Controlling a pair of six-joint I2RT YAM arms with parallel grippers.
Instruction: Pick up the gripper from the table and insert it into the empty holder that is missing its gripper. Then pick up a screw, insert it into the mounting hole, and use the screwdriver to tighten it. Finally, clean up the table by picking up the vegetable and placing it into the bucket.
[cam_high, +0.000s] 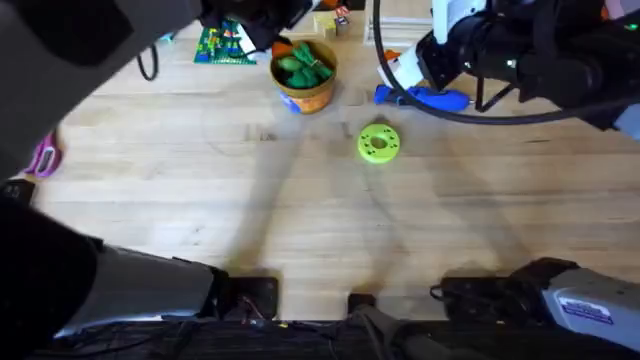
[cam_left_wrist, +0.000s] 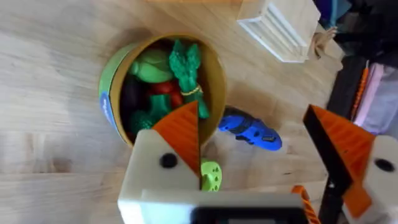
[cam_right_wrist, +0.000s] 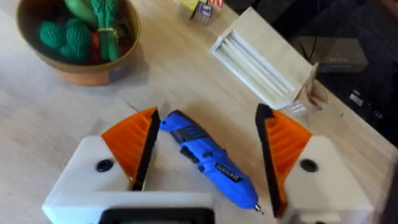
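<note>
Lime-green disc (cam_high: 378, 142); slatted wooden block (cam_right_wrist: 261, 59) nearby.

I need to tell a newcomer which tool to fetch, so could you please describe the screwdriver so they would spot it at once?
On the wooden table, look right of the bucket of toy vegetables. The screwdriver lies flat there, below the right gripper. It is bright blue and pen-shaped, unlike the round green disc nearby.
</note>
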